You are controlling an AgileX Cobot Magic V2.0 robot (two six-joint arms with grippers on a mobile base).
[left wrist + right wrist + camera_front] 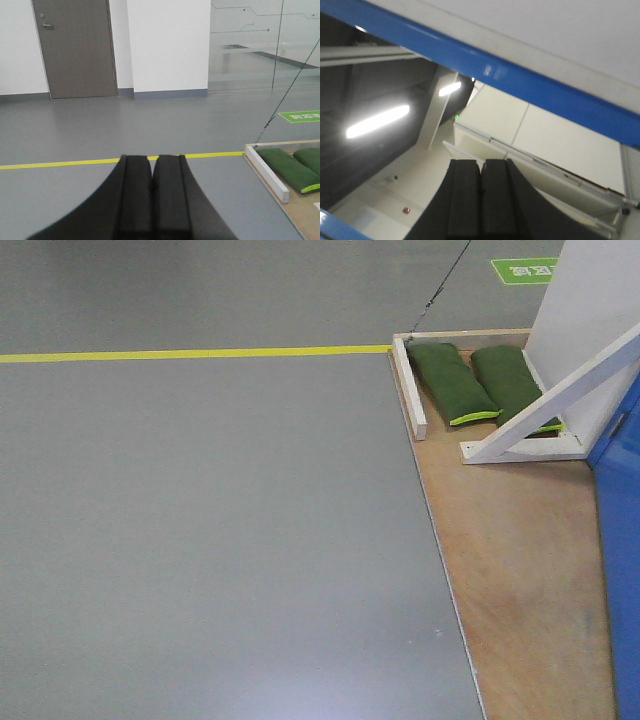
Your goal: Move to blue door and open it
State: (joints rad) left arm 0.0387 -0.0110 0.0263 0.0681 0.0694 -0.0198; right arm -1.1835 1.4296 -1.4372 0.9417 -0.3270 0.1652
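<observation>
A strip of the blue door [622,560] shows at the right edge of the front view, standing on a wooden platform [520,570]. Its handle and lock are out of view. My left gripper [151,159] is shut on nothing and points over the grey floor toward a yellow floor line [60,163]. The right gripper [480,162] is also shut and empty, tilted up toward the ceiling. A glossy blue band [520,82] crosses that view above the gripper, and I cannot tell whether it is the door's edge or its frame.
A white wall panel [590,300] with a diagonal white brace [560,405] stands at the platform's far end. Two green sandbags [452,383] lie at its foot beside a white rail [409,387]. A grey room door [77,47] and a glass partition [260,45] are far ahead.
</observation>
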